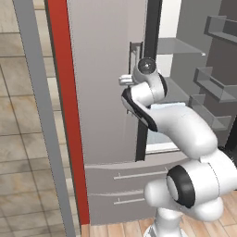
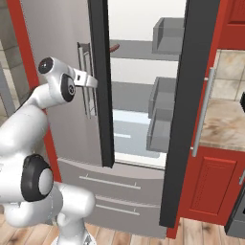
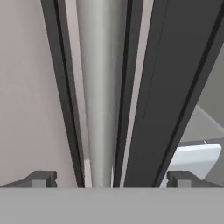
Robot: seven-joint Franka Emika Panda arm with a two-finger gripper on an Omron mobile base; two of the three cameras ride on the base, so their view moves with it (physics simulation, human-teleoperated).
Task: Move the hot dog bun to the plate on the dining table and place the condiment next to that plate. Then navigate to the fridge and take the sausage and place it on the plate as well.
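A: Left of the right base frame: gripper (image 2: 92,81) at the fridge (image 2: 62,72) door handle (image 2: 85,81), jaws wide apart straddling the bar, clamping nothing.

B: Sausage?

A: Upper middle, a reddish-brown end (image 2: 114,47) on the shelf (image 2: 134,50) behind the door edge. Probably the sausage. Likely light, slightly soft, rolls. Pinch mid-length, across its width.

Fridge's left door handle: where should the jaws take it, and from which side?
Take the long vertical metal handle of the tall grey fridge on its straight bar, between the mounts, coming square at the door front. The bar is a slim upright rod standing off the panel, so one jaw goes each side of it. The open gripper already straddles it in the hand view.
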